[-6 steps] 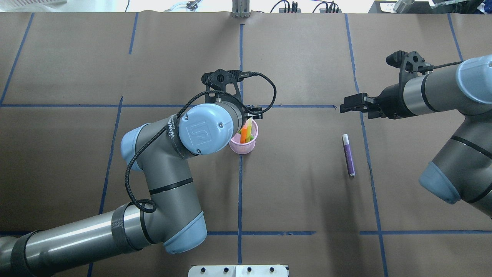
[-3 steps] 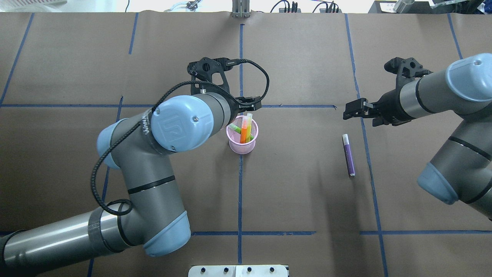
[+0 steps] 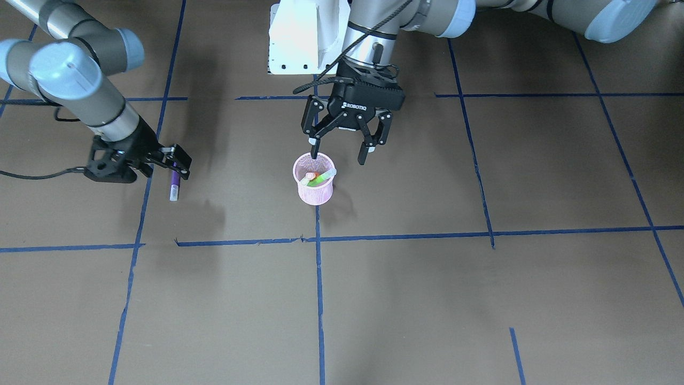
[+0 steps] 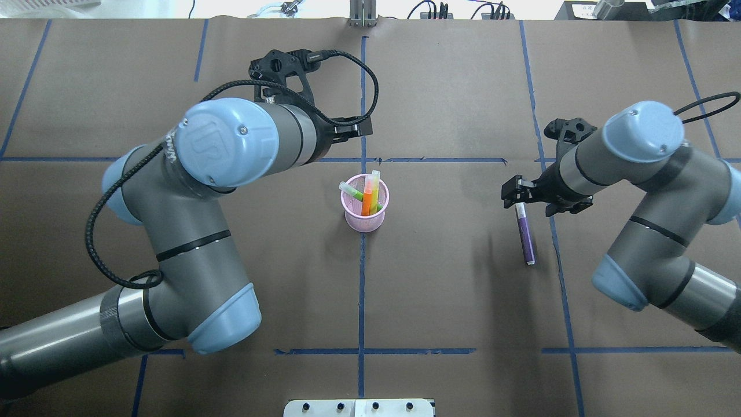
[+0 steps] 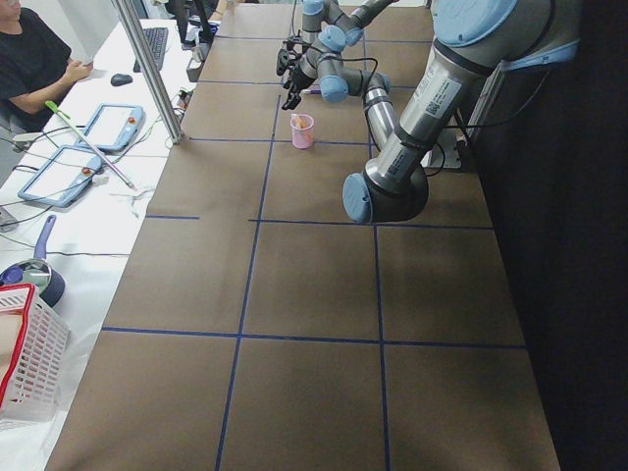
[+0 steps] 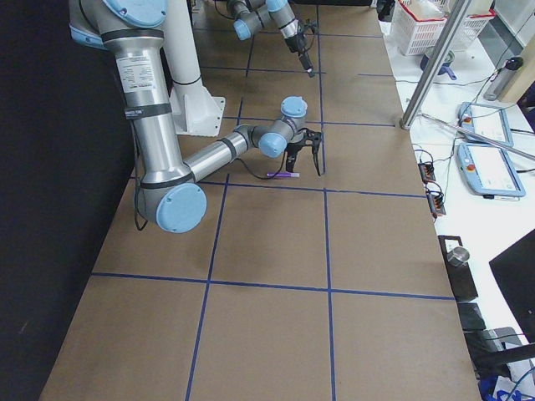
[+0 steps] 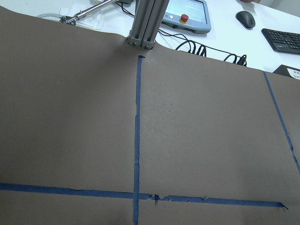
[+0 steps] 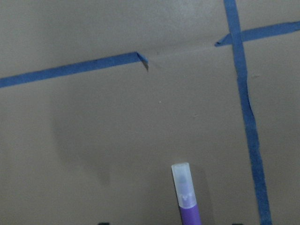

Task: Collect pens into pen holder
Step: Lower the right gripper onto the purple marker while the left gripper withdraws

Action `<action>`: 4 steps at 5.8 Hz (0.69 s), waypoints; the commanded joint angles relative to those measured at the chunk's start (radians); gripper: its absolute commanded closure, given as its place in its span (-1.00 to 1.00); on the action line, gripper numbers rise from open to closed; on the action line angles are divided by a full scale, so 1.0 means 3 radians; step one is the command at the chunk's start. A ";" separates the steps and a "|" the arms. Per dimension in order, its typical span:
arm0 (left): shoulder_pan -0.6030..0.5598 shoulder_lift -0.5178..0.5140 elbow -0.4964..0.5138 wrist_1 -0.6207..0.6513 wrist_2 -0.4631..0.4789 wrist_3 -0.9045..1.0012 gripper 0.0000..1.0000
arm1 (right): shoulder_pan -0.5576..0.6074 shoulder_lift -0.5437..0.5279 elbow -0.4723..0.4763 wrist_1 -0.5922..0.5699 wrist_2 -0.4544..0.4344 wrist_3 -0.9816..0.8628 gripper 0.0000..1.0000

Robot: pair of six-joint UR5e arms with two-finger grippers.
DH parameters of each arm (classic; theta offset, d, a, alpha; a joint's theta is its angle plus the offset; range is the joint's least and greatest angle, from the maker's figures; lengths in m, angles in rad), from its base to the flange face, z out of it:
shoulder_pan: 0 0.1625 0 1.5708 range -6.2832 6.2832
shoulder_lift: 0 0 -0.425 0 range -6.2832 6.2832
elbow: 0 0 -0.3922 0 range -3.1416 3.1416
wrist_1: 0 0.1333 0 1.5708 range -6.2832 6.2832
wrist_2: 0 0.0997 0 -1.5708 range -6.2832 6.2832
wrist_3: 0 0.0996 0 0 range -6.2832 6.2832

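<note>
looking down, you see the right gripper [image 4: 523, 200] spread over the purple pen [image 4: 525, 237]; the left gripper [image 3: 338, 156] gapes near the pen holder [image 3: 315, 195].

Brown table [image 4: 451, 289] bears pen holder [image 4: 363, 222]; purple pen [image 4: 525, 237].

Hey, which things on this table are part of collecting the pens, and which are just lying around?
Part of the job: purple pen, lying on the table; orange pen and green pen, standing in the pink pen holder; right gripper, open at the purple pen's cap end; left gripper, open.
Just lying about: white box, teach pendants, keyboard, mouse, basket.
</note>
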 commanded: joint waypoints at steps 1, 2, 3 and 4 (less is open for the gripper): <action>-0.0056 0.0070 -0.0024 0.0002 -0.0101 0.0008 -0.87 | -0.0106 0.0200 -0.0167 -0.0437 0.0054 -0.0199 -0.50; -0.0056 0.0075 -0.0019 0.0002 -0.0101 0.0008 -0.87 | -0.0065 0.0205 -0.0136 -0.0668 0.0110 -0.0534 -0.27; -0.0056 0.0085 -0.0019 0.0002 -0.0101 0.0008 -0.90 | -0.0014 0.0200 -0.0151 -0.0706 0.0202 -0.0720 -0.26; -0.0051 0.0101 -0.0019 -0.0003 -0.0101 0.0003 -0.91 | -0.0004 0.0195 -0.0212 -0.0706 0.0203 -0.0752 -0.18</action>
